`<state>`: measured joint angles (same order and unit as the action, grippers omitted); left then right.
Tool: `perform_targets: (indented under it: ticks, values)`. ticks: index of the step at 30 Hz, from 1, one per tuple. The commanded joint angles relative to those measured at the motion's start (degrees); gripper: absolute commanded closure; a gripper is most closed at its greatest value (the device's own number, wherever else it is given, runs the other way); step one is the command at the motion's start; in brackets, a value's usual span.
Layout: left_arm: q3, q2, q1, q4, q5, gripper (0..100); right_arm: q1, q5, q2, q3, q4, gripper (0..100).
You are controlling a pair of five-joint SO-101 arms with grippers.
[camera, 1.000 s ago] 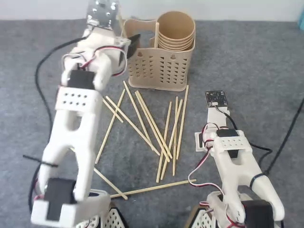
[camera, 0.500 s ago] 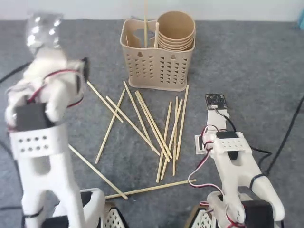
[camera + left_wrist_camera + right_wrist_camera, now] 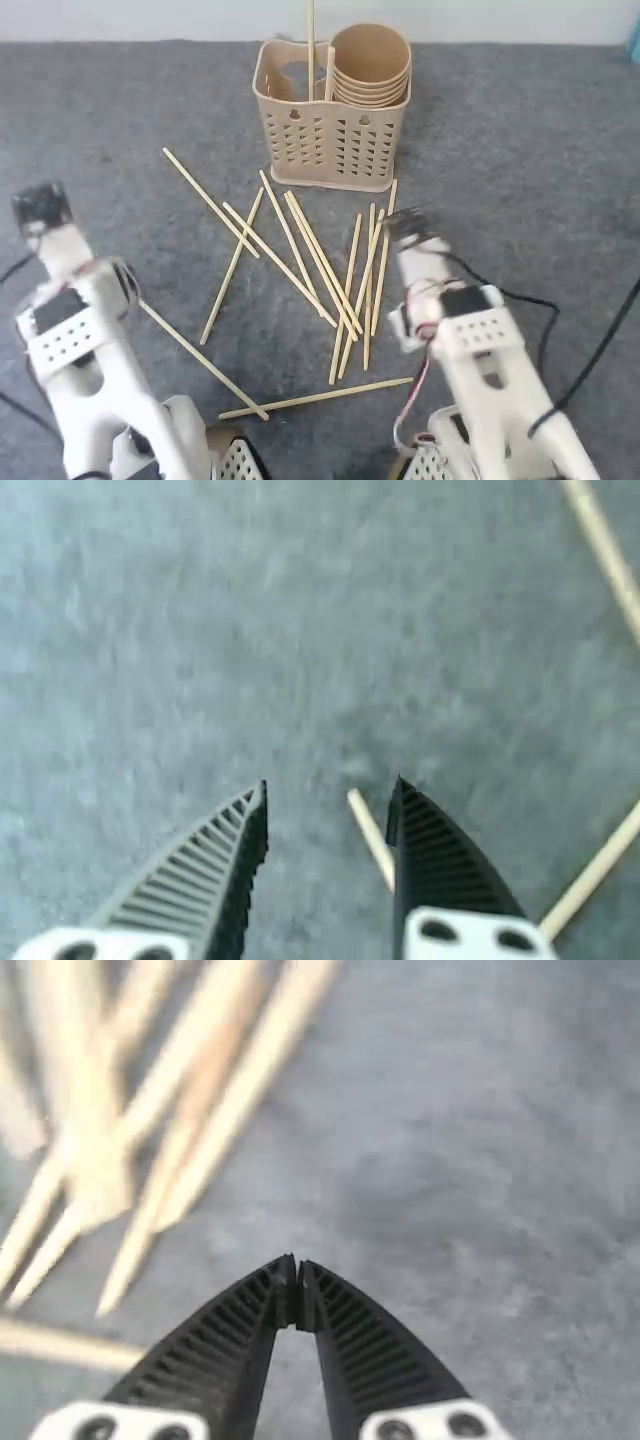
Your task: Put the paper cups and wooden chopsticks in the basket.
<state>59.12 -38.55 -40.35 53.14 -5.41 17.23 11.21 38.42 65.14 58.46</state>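
High view. Basket (image 3: 330, 140) stands at the far side of the grey carpet (image 3: 530, 130). A nested stack of paper cups (image 3: 370, 60) sits upright in the compartment on the right arm's side. One chopstick (image 3: 311, 45) stands upright in the other compartment, poking well above the rim, with a shorter stick just beside the divider. The loose chopsticks (image 3: 345, 305) lie fanned on the carpet in front of the basket, several crossing. One long one lies apart toward the left arm (image 3: 75, 340), and another lies crosswise nearest the arm bases. The right arm (image 3: 470, 335) sits at the edge of the fan, its tip beside the sticks there (outline smeared, so contact can't be judged).

Left wrist view. Left gripper (image 3: 331, 783) is partly open, holding nothing, with carpet under it. The end of one stick (image 3: 370, 835) lies in the gap, close against one finger; probably flat on the carpet rather than pinched. Two more sticks cross the corners of the frame.

Right wrist view. Right gripper (image 3: 297, 1263) is pressed closed, tips meeting, nothing between them. It is over bare carpet, with a blurred bunch of sticks lying just ahead and to one side.
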Motion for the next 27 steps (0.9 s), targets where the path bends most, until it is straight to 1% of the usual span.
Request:
perform_targets:
  ticks: [1, 4, 5, 7, 9, 10, 12, 14, 16, 19, 21, 27]
  values:
    - [3.8, -0.1, -1.1, 0.9, -3.9, 82, 12.2, 7.7, 10.2, -0.4, 8.8, 99.0]
    - [3.8, 4.0, -1.4, 2.5, -4.9, 82, 21.2, 12.0, 12.2, -0.4, 10.4, 98.2]
    - [3.8, 5.8, -1.7, 1.8, -4.9, 82, 24.4, 12.7, 12.0, -0.4, 10.4, 96.4]
    - [3.8, 9.8, -3.2, -2.1, -4.7, 82, 31.1, 12.6, 10.7, -0.3, 10.2, 90.7]
    - [2.9, 13.4, -5.2, -5.3, -1.2, 82, 37.4, 11.1, 8.2, -0.3, 8.5, 86.5]
    - [1.1, 15.0, -6.7, -4.8, 1.3, 82, 40.0, 10.0, 6.7, -0.3, 6.7, 86.1]
    - [-1.6, 17.7, -9.9, -5.2, 6.0, 82, 44.7, 7.5, 3.0, -0.3, 1.6, 87.9]
    - [-3.2, 20.1, -13.3, -8.7, 10.2, 82, 48.2, 5.5, -1.3, -0.3, -4.4, 90.2]
    - [-4.3, 21.7, -15.4, -9.5, 13.8, 82, 49.9, 4.4, -5.9, -0.3, -9.7, 91.1]
    - [-5.8, 23.6, -17.7, -13.1, 14.9, 82, 49.7, 4.2, -12.4, -0.8, -15.0, 91.0]
    - [-5.8, 24.6, -18.1, -15.4, 14.9, 82, 50.0, 4.2, -14.7, -3.0, -14.1, 91.0]
    - [-5.9, 25.3, -17.5, -15.3, 14.7, 82, 50.1, 4.7, -16.5, -5.8, -11.6, 91.0]
